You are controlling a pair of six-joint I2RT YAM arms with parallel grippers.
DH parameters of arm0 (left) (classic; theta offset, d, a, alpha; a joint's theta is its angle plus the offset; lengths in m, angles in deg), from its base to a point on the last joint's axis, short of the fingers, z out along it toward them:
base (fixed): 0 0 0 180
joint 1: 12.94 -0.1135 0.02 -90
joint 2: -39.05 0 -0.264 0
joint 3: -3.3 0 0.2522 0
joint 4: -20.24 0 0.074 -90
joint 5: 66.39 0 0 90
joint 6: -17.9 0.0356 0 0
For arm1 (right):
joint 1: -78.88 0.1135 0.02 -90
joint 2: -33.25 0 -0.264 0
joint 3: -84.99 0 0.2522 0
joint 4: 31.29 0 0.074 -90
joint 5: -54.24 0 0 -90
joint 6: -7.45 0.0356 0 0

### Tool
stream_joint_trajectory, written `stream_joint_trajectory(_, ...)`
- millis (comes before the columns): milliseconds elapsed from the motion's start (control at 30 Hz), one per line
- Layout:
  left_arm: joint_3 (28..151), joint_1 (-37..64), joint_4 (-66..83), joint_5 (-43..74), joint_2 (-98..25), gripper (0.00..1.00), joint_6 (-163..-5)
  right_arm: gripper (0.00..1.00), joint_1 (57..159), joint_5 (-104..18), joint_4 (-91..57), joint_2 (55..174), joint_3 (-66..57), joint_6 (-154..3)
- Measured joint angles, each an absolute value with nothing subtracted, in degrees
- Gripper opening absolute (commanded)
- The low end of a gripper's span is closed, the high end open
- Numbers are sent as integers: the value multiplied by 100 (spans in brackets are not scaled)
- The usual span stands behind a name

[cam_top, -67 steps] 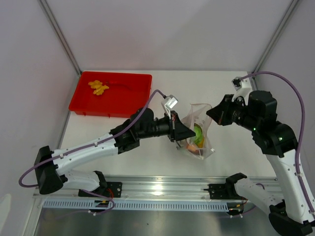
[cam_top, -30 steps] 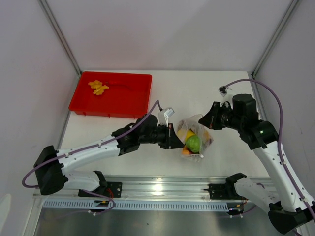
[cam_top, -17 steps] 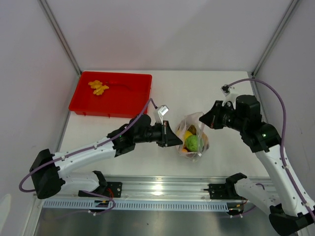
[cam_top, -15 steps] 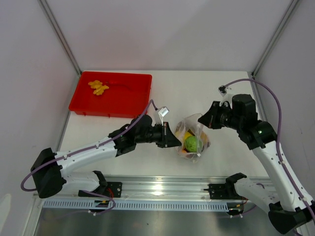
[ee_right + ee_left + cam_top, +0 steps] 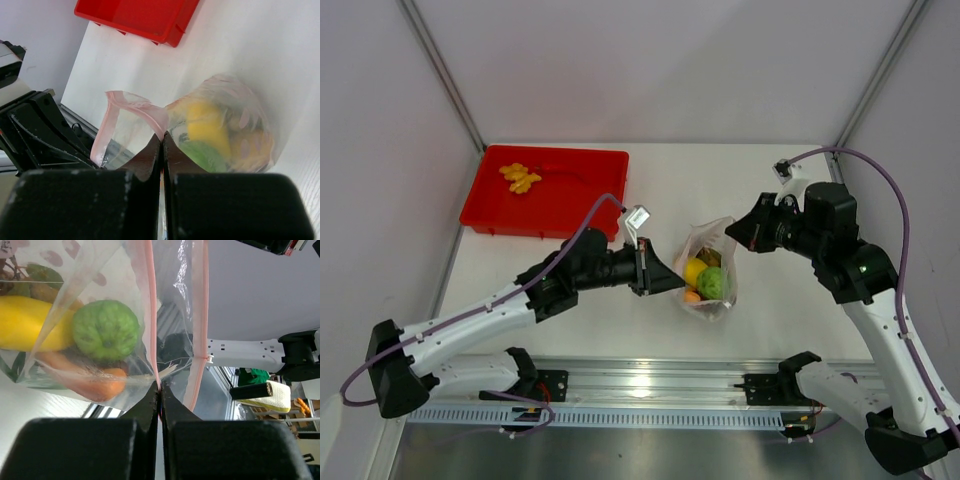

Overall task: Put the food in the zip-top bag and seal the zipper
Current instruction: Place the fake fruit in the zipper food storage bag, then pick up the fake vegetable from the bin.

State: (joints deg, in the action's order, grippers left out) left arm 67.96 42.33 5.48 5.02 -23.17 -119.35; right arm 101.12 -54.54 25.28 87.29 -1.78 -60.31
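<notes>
White table (image 5: 780, 180) had the clear bag (image 5: 712, 245) between the arms, lime (image 5: 106, 330) and yellow fruit (image 5: 30, 332) inside. Left gripper (image 5: 160, 389) and right gripper (image 5: 162, 141) were each clamped tight onto its pink zipper (image 5: 150, 315), mouth gaping

Left arm (image 5: 470, 320): stretched low from near-left base, diagonal toward centre. Left gripper (image 5: 665, 280): points right, jaws pressed flat together, pinching zipper (image 5: 150, 315) at fingertips.

Right arm (image 5: 890, 340): rises from near-right base, elbow high, wrist bent back toward centre. Right gripper (image 5: 740, 232): points left, jaws closed tight on zipper.

Grippers face each other, near, not touching.
</notes>
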Motion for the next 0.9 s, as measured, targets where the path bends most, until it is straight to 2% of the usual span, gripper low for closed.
stream_joint_trajectory(33,6741,4226,544,532,-2256,7,-11906,0,10115,-5454,2545,8731,-178,-6031)
stream_joint_trajectory(100,6687,4213,483,561,-2153,34,-11801,0,10115,-5456,2547,8735,-176,-6033)
stream_joint_trajectory(167,6676,4198,406,620,-2022,46,-11696,0,10112,-5445,2547,8735,-176,-6036)
stream_joint_trajectory(200,6673,4187,387,648,-1939,61,-11644,0,10112,-5441,2550,8735,-172,-6036)
stream_joint_trajectory(300,6678,4165,332,688,-1724,88,-11478,0,10112,-5437,2552,8735,-137,-6033)
stream_joint_trajectory(333,6680,4163,301,696,-1672,91,-11421,0,10112,-5437,2552,8735,-126,-6033)
stream_joint_trajectory(400,6680,4160,234,720,-1604,97,-11364,0,10112,-5437,2558,8735,-106,-6036)
stream_joint_trajectory(500,6678,4156,144,838,-1506,100,-11299,0,10112,-5437,2569,8735,-102,-6038)
stream_joint_trajectory(733,6678,3850,-249,1254,-949,99,-11211,0,10112,-5441,2681,8735,-80,-6062)
stream_joint_trajectory(900,6654,2921,-669,1450,-470,98,-11272,0,10112,-5450,2676,8729,-30,-6060)
